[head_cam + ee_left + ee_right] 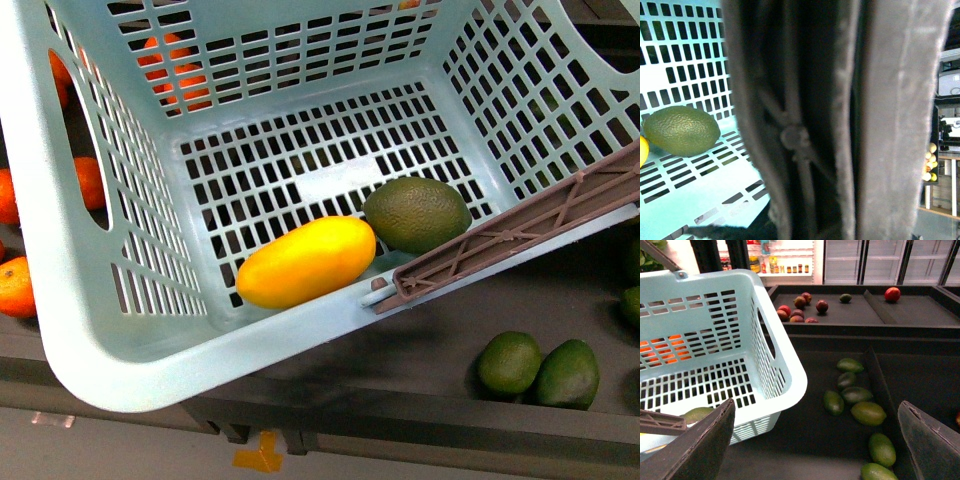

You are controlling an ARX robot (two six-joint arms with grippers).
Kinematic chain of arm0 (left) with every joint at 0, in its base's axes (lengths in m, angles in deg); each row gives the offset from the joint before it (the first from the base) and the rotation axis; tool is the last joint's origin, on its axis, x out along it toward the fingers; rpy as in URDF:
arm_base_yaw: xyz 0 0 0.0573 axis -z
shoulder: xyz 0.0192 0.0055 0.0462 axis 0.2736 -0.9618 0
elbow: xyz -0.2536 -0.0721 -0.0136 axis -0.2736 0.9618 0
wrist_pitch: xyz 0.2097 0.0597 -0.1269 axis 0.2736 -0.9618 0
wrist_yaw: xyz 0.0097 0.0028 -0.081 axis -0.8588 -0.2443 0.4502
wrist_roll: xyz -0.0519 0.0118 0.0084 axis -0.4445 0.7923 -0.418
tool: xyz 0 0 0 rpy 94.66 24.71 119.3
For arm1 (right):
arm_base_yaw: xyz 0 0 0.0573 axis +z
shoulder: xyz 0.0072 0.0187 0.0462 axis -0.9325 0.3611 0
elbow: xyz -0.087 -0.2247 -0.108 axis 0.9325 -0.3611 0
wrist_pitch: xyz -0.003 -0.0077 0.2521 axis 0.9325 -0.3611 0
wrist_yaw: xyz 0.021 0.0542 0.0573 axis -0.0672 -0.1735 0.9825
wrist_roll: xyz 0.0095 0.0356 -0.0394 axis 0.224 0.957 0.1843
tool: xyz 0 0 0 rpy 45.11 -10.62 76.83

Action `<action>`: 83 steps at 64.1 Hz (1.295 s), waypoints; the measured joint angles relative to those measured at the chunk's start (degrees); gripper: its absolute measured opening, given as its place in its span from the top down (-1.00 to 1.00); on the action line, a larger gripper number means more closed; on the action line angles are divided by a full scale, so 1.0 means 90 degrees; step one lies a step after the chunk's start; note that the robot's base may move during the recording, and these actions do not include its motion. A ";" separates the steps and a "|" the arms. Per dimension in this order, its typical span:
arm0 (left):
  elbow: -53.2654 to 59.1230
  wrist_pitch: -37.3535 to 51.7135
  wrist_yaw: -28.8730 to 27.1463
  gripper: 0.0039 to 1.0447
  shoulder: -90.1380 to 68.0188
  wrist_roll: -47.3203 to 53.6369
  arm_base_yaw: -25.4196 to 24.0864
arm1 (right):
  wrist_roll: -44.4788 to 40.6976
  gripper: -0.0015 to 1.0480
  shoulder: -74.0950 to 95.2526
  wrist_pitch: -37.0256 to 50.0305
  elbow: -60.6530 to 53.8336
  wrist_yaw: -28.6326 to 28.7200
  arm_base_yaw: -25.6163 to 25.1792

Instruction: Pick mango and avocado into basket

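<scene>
The light teal basket (60, 300) hangs tilted and fills the front view. On its slotted floor lie the yellow-orange mango (305, 262) and, touching it, the dark green avocado (416, 213). The brown-grey handle (520, 235) crosses the basket's right corner. That handle (840, 125) fills the left wrist view, and my left gripper is shut on it with its fingers hidden. The avocado (682, 130) shows beside it. My right gripper (820, 440) is open and empty over the dark shelf, just right of the basket (785, 375).
Oranges (15, 285) lie behind the basket's left wall. Two green fruits (540, 368) rest on the dark shelf at the lower right. Under my right gripper are several green fruits (867, 412) beside a divider (880, 385). Red fruits (800, 307) sit in a far bin.
</scene>
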State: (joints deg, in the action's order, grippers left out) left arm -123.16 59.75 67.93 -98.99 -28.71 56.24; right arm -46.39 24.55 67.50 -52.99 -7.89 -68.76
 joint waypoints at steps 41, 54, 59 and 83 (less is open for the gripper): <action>-0.0005 0.0007 0.0010 0.73 -0.0002 -0.0017 0.0032 | -0.0002 -0.83 -0.0019 -0.0017 0.0002 -0.0012 0.0000; -0.0005 0.0005 -0.0049 0.73 -0.0002 0.0022 0.0000 | -0.0002 -0.83 -0.0024 -0.0019 0.0002 -0.0010 0.0000; -0.0002 0.0005 0.0027 0.73 -0.0002 0.0002 0.0000 | -0.0002 -0.83 -0.0032 -0.0019 0.0002 -0.0012 0.0000; -0.0002 0.0005 -0.0029 0.73 -0.0002 0.0010 -0.0002 | -0.0007 -0.83 -0.0022 -0.0019 0.0002 -0.0002 0.0000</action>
State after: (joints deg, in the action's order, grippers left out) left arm -123.18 59.80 67.67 -99.01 -28.62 56.22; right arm -46.45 24.35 67.33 -52.97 -7.91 -68.76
